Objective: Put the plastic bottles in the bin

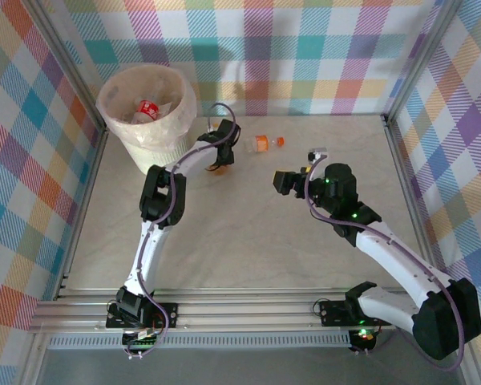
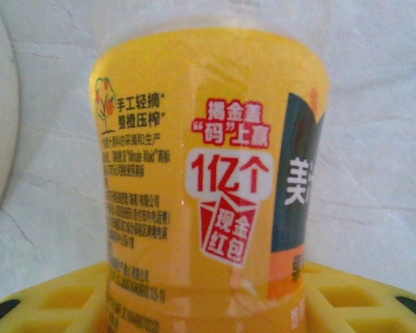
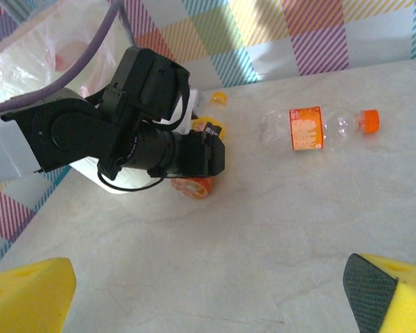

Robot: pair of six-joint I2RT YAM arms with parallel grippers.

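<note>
Now: left jaws closed on the yellow-labelled bottle (image 2: 208, 173), pads against both its sides, low over the surface (image 1: 248, 241) at 4 o'clock of the bin (image 1: 156, 148). Advice: lift above the rim first, then swing toward 10 o'clock. Right jaws wide open, empty.
</note>
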